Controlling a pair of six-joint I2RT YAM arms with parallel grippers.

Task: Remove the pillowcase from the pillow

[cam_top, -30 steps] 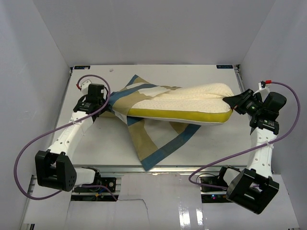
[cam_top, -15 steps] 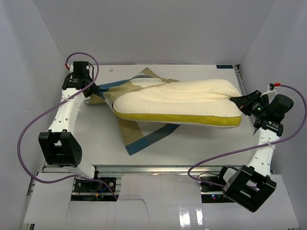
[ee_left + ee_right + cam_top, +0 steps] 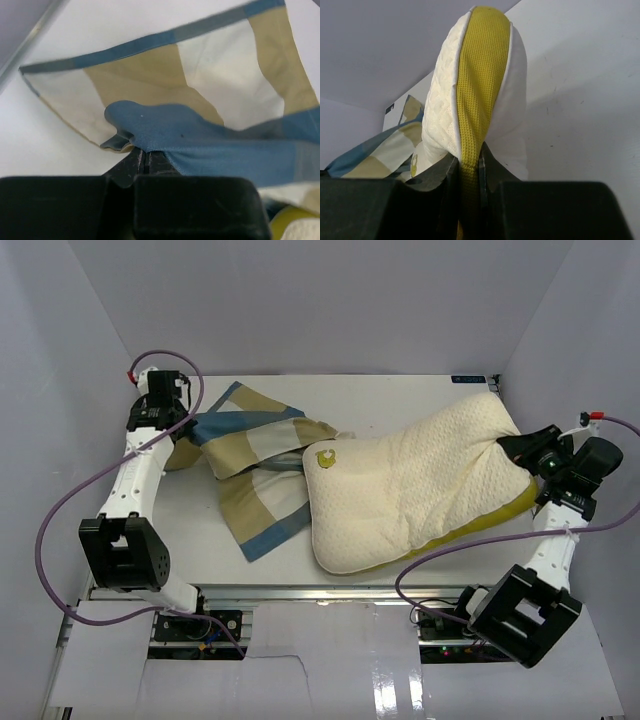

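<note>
The checked pillowcase (image 3: 255, 470) lay spread at the left of the bench (image 3: 400, 390), its right edge meeting the left corner of the pillow (image 3: 410, 490), which sprawled bare across the middle and right. The left tool (image 3: 144, 156) was clamped on a blue fold of the cloth. The right tool (image 3: 468, 165) pinched the pillow's yellow edging at its right end.

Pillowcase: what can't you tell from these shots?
- Top external: whether the pillowcase is fully off. The pillow lies over its right edge and hides the overlap.
- Left wrist: how much cloth the left tool has pinched. Blue fabric drapes over the tips.
- Right wrist: the pillow's near end, cut off behind the right tool, which is clamped on the yellow edging.
</note>
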